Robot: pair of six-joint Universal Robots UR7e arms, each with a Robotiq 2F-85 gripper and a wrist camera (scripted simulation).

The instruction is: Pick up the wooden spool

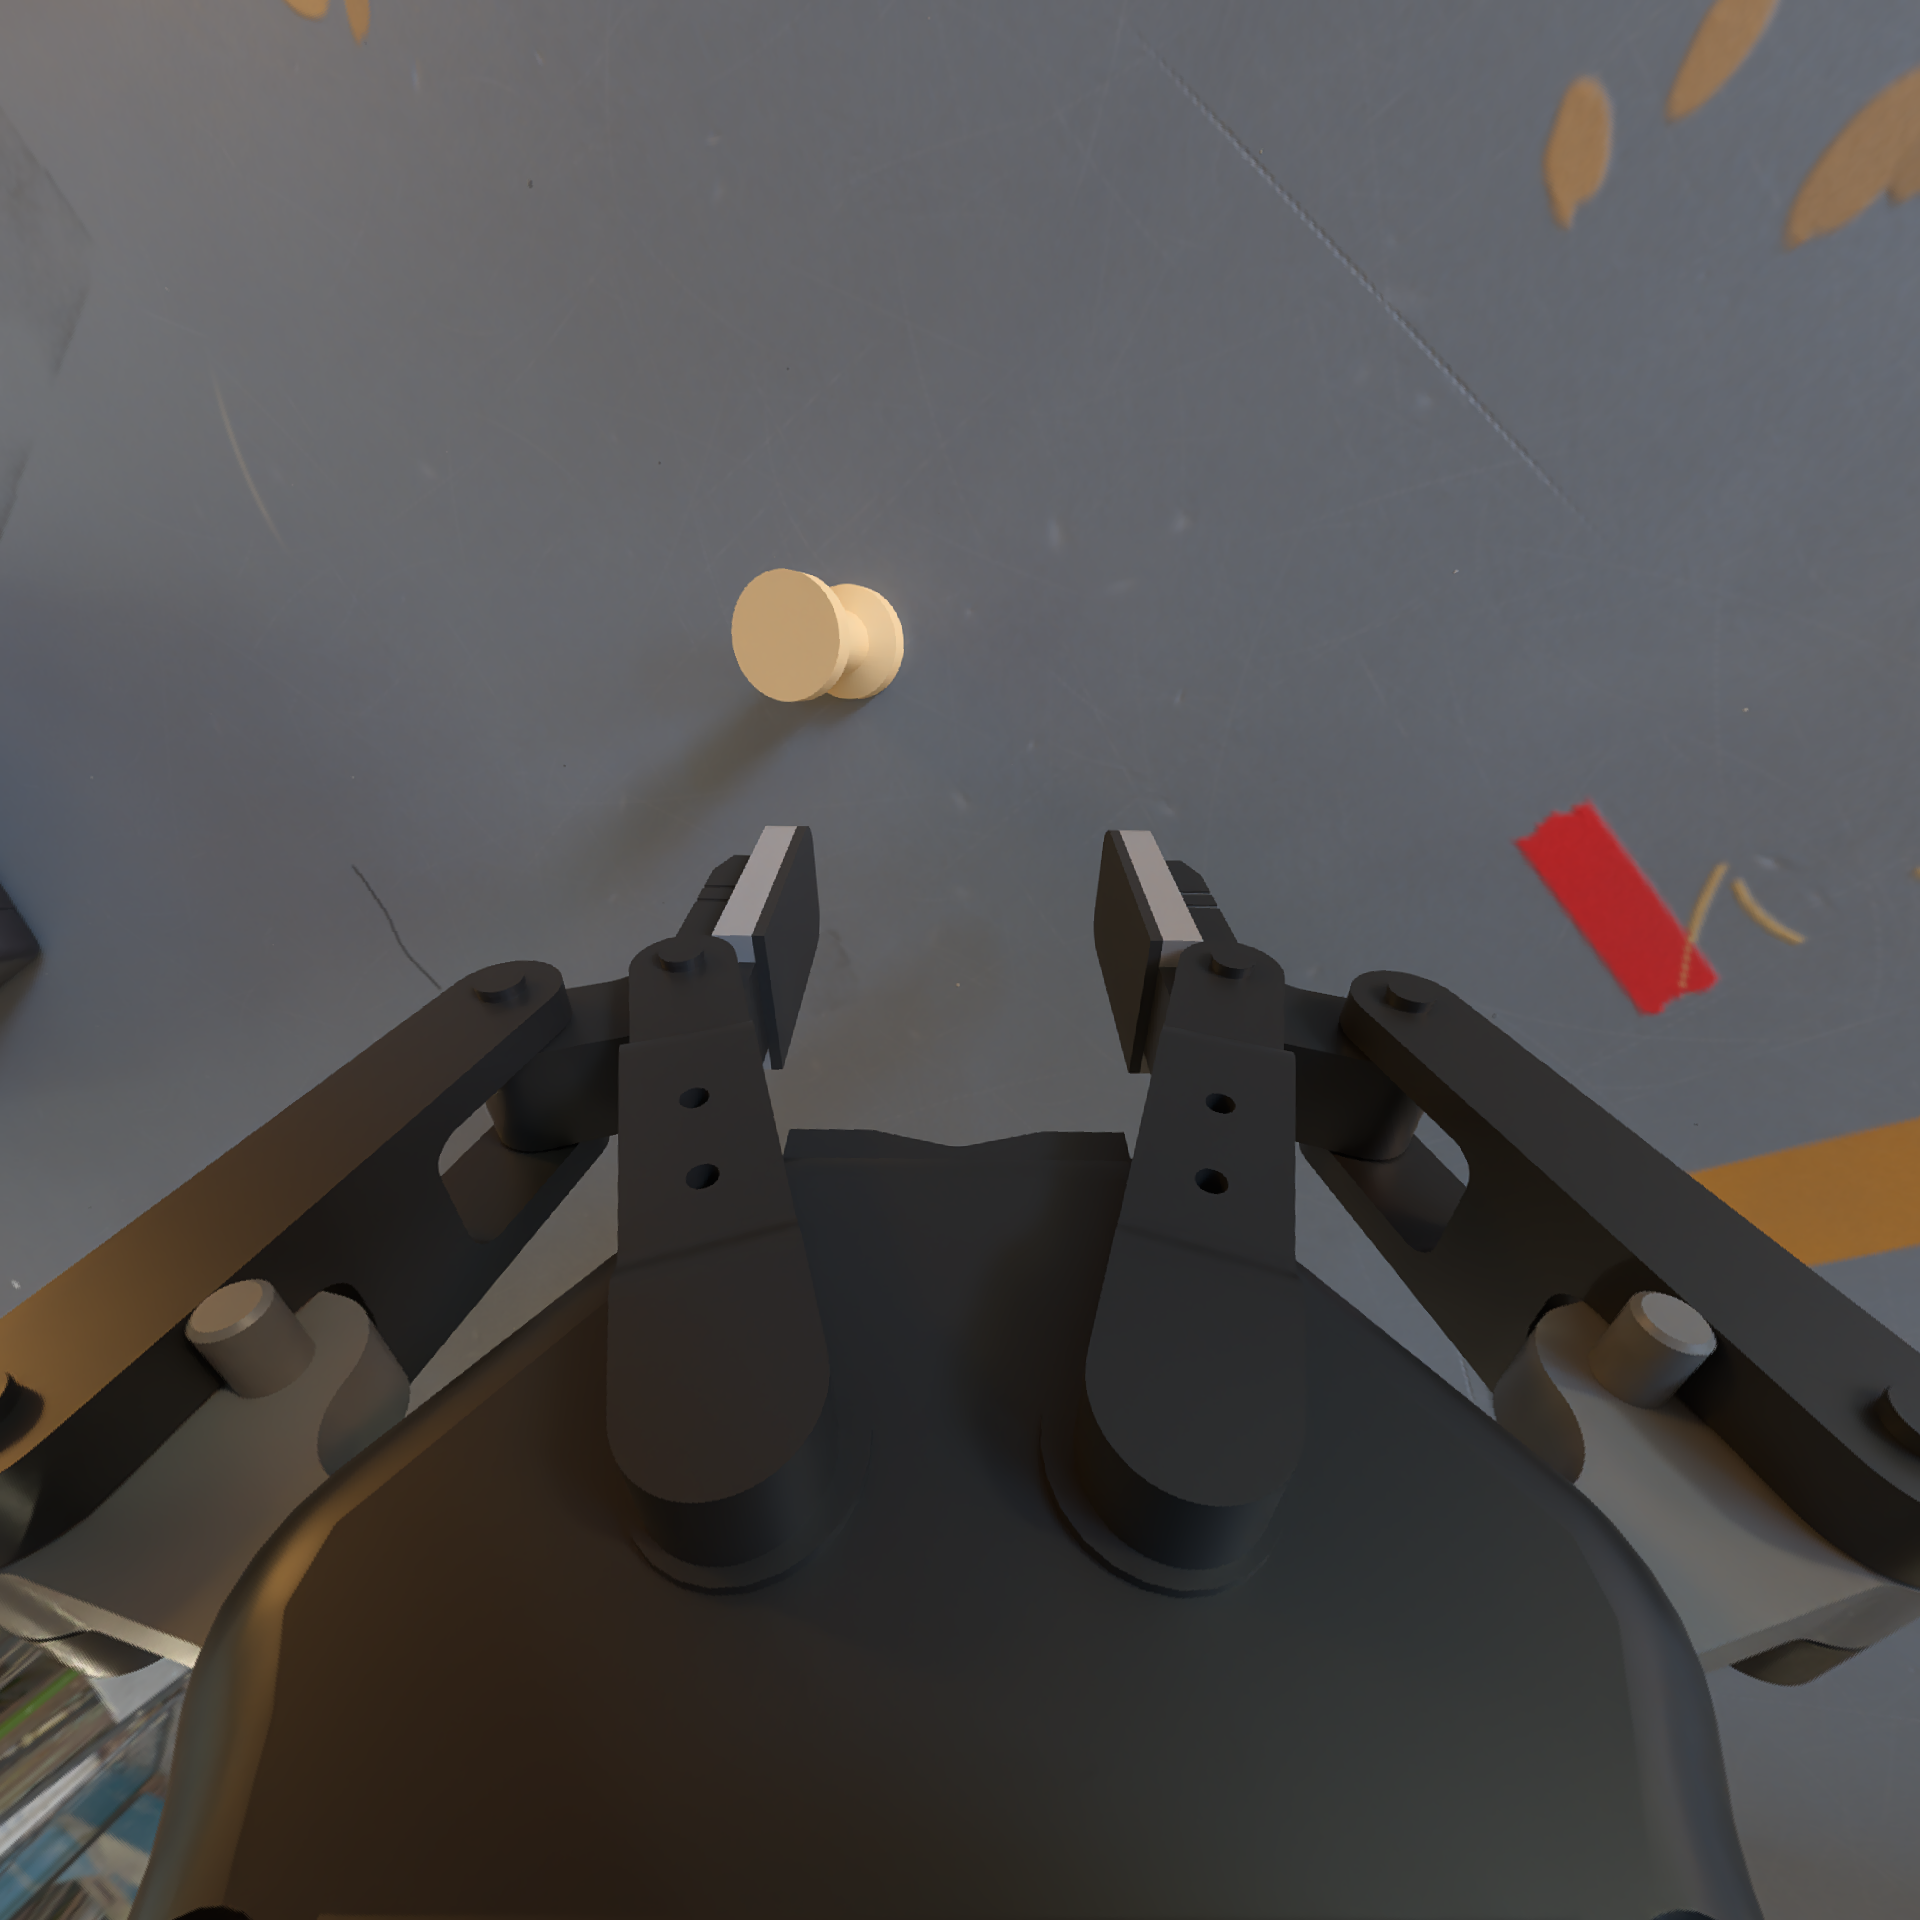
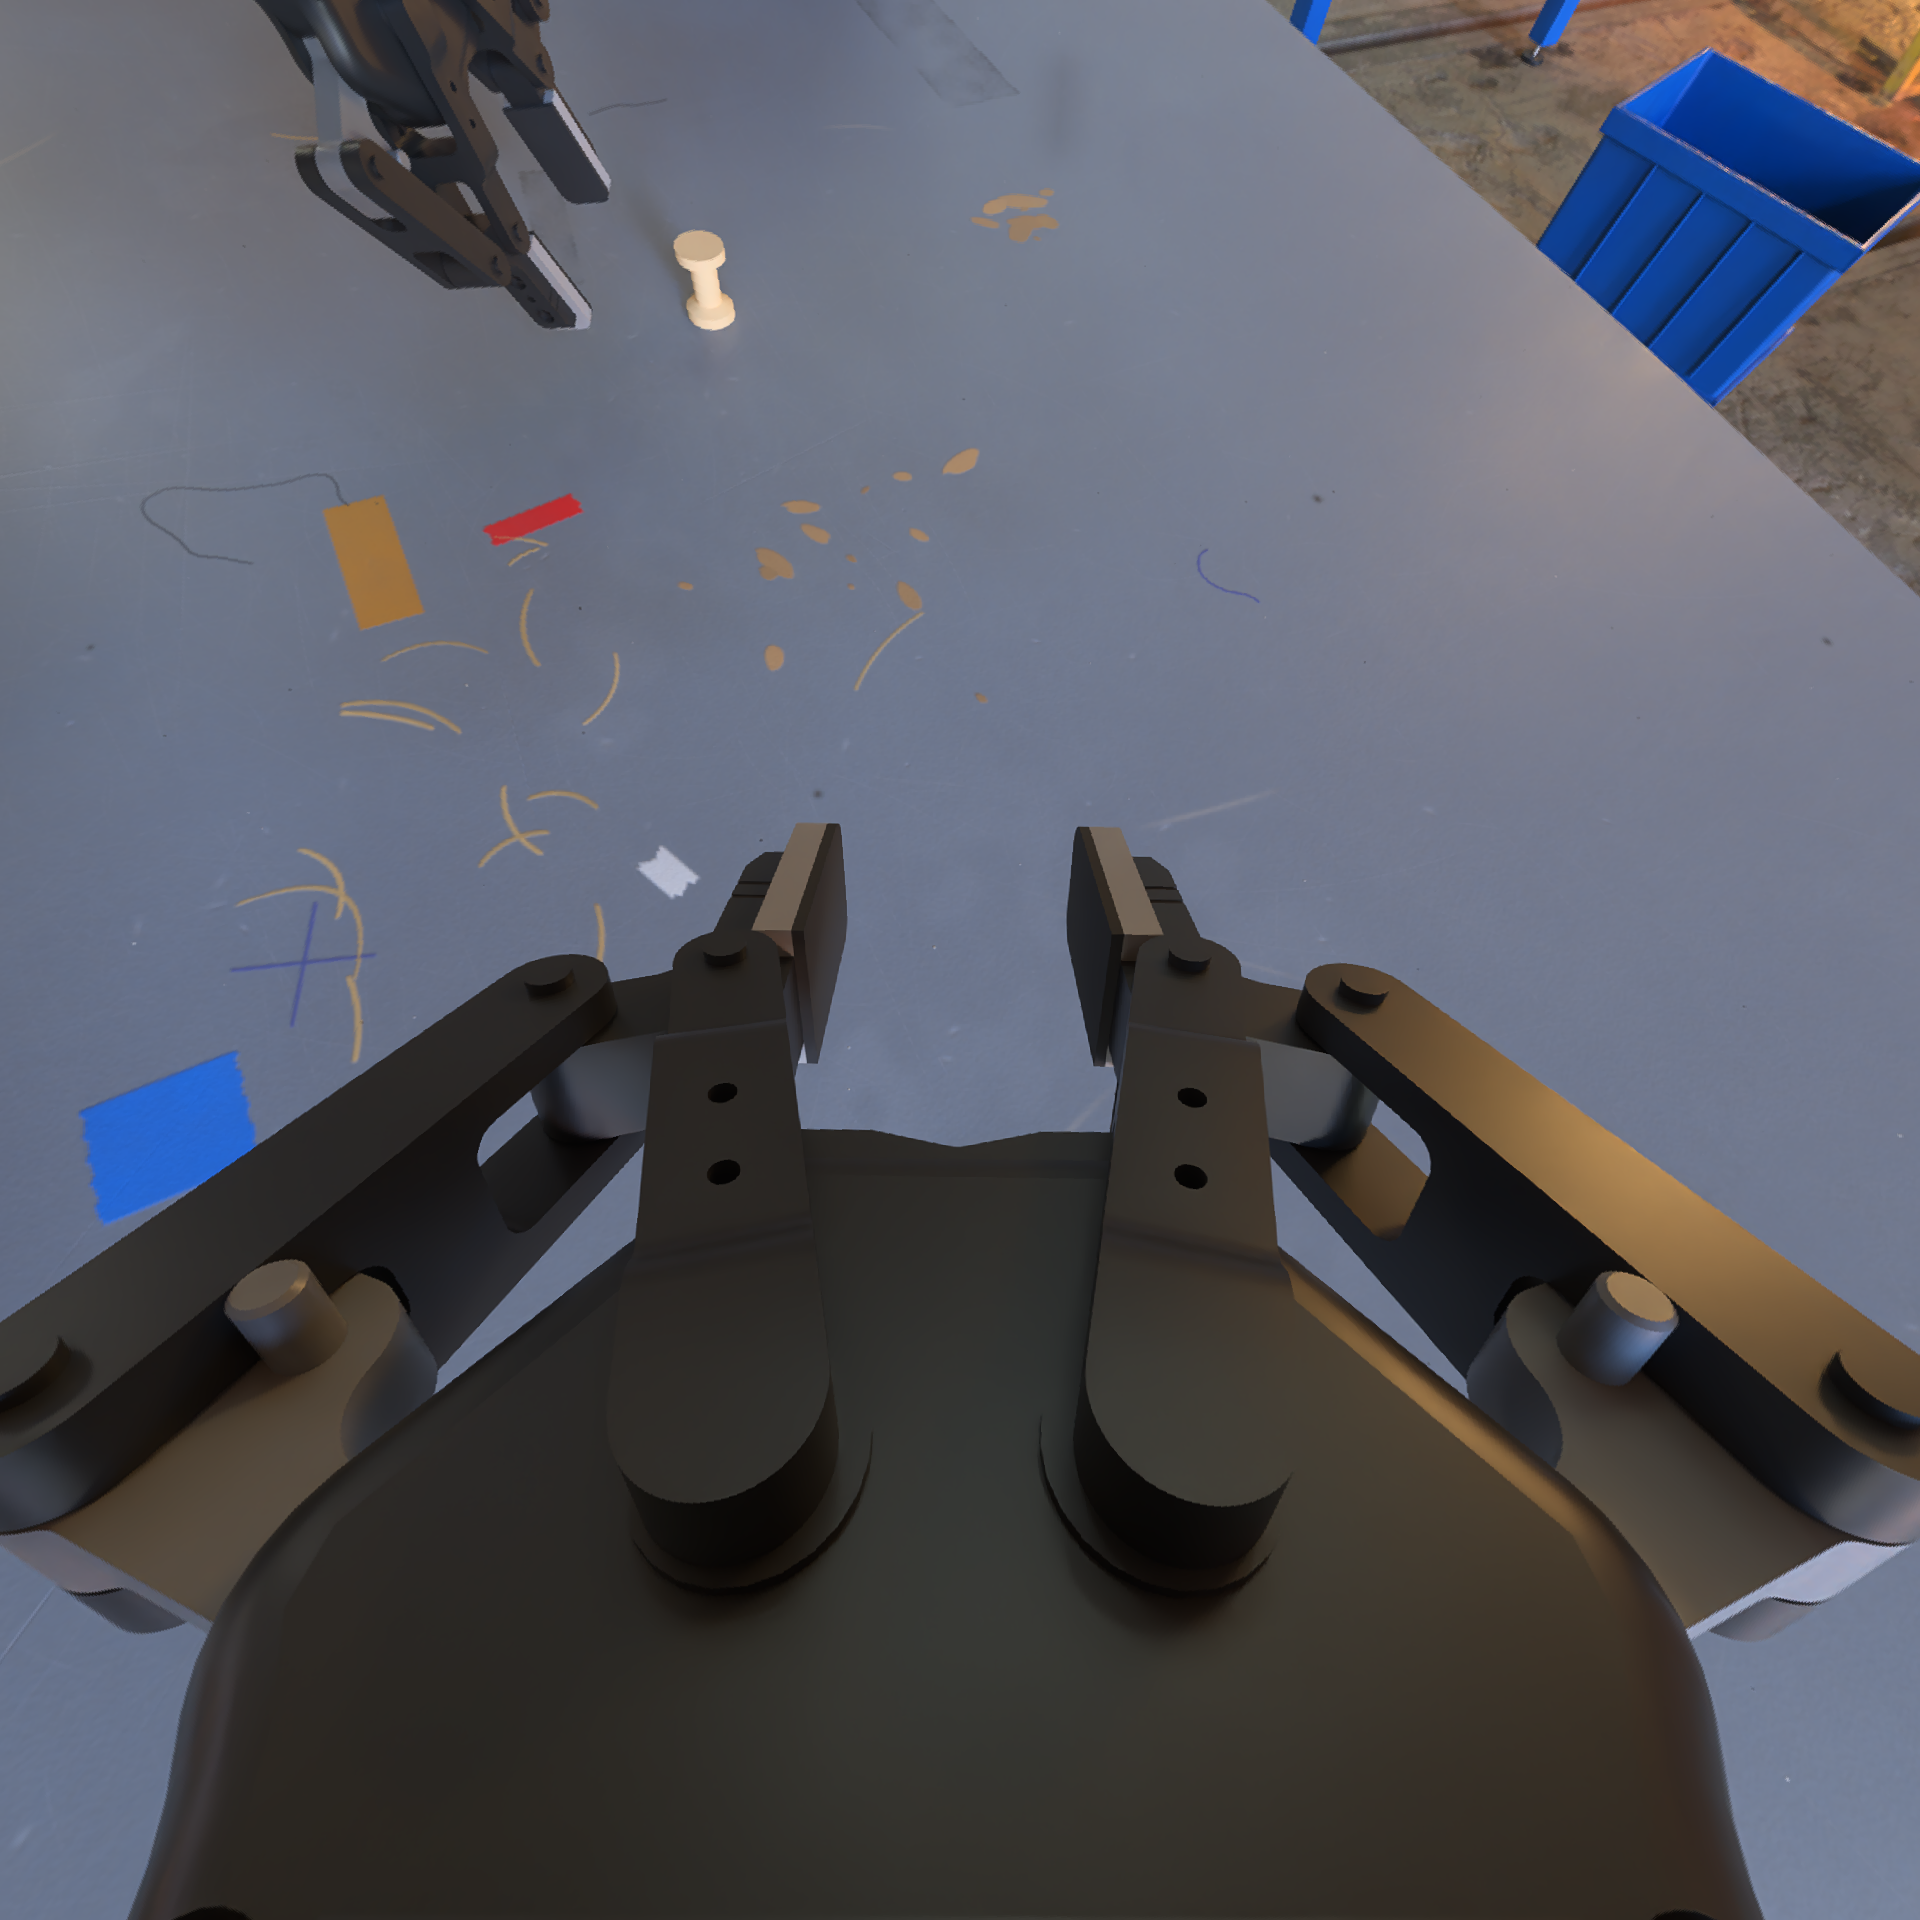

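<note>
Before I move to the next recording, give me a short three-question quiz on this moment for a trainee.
1. True or false: the left gripper is shut on the wooden spool.
2. Multiple choice: how does the spool stand on the grey table? A) upright on one flange B) lying on its side C) hanging from a finger
3. Fill in: off the table's far edge stands a ____ bin.

Key
1. False: its jaws are apart and the spool stands clear ahead of them, a little to their left.
2. A, as the right wrist view shows.
3. Blue. The right gripper is open too, far from the spool.
</note>
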